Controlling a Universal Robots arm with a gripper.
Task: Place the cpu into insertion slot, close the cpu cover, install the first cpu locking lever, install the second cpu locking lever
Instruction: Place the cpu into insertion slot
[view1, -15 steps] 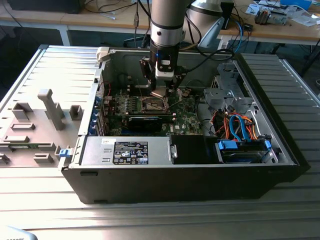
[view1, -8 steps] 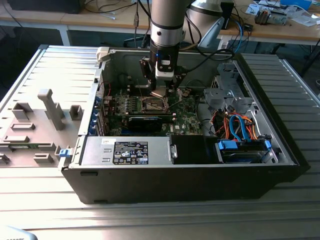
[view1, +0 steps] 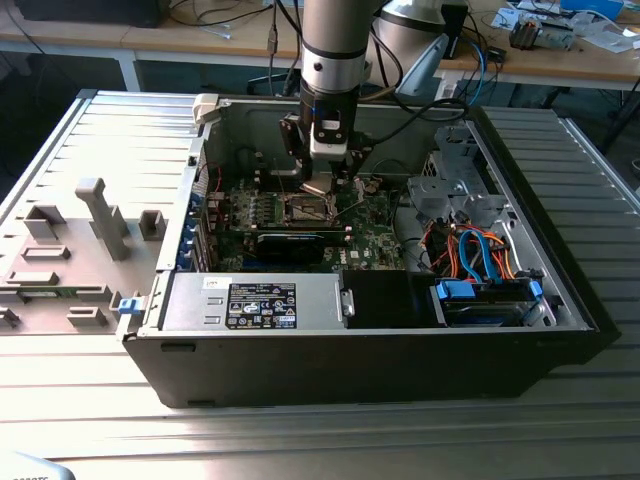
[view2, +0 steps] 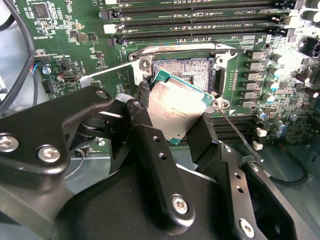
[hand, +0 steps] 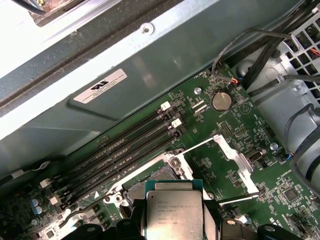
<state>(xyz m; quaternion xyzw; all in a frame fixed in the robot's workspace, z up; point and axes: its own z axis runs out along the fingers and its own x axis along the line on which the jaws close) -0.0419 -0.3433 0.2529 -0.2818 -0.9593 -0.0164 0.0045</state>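
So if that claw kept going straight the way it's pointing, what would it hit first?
Most likely the open insertion slot, just beyond the cpu that the claw grips. The chip would touch it before the claw itself, though the gap between them is hard to judge.

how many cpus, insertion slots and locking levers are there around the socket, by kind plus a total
cpu: 1
insertion slot: 1
locking levers: 2
Total: 4
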